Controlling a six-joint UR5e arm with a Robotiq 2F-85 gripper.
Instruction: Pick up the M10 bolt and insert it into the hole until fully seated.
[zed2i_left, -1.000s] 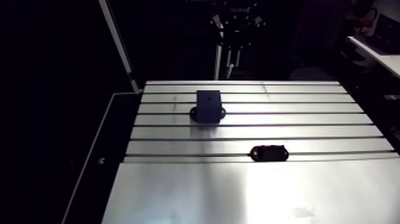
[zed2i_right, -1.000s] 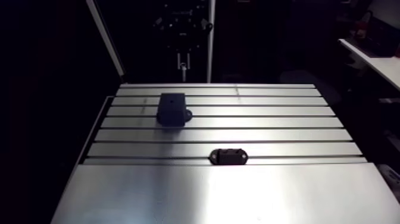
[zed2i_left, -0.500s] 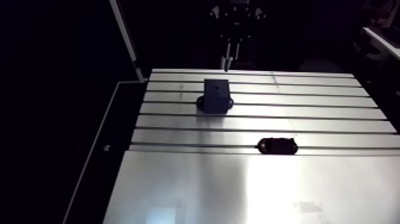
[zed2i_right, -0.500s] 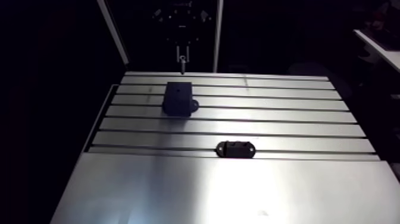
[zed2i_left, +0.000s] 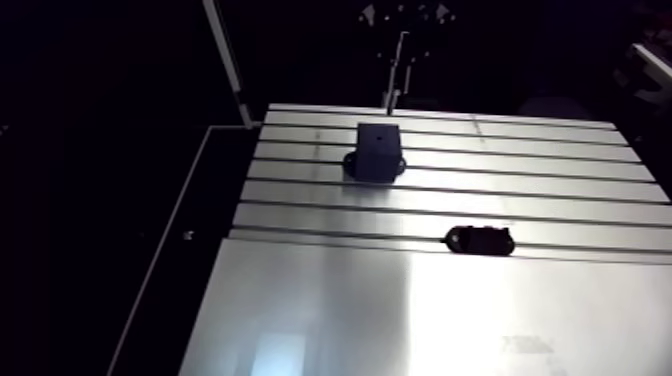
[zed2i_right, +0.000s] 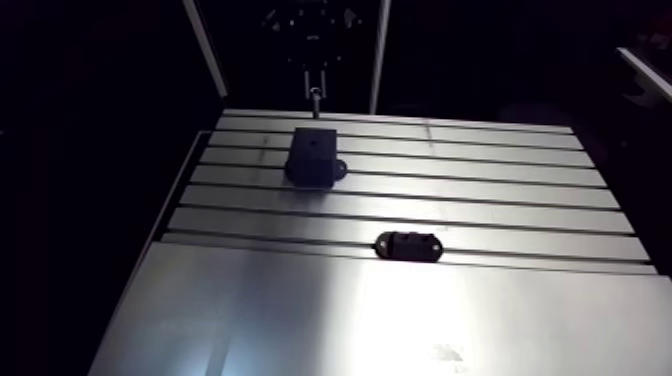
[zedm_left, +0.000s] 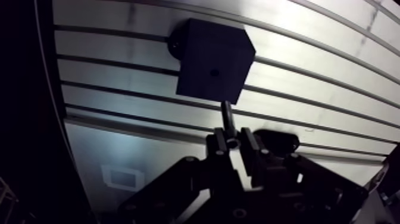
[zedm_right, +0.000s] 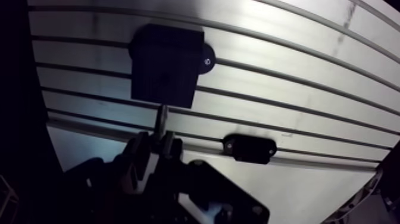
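While the claw (zedm_left: 235, 142) grips the M10 bolt (zedm_left: 227, 114), the shank projects ahead of its fingers, tip at the edge of the black block (zedm_left: 211, 62). The hole (zedm_left: 213, 73) shows in the block's top face. The block sits near the far edge of the slotted desk (zed2i_left: 400, 320), with bare surface around it. A flat black fixture (zed2i_left: 478, 240) lies well apart.

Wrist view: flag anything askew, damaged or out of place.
Nothing stands out. The gripper is shut on the bolt, which points toward the black block; its hole looks clear. The flat black fixture lies along a slot in the table.
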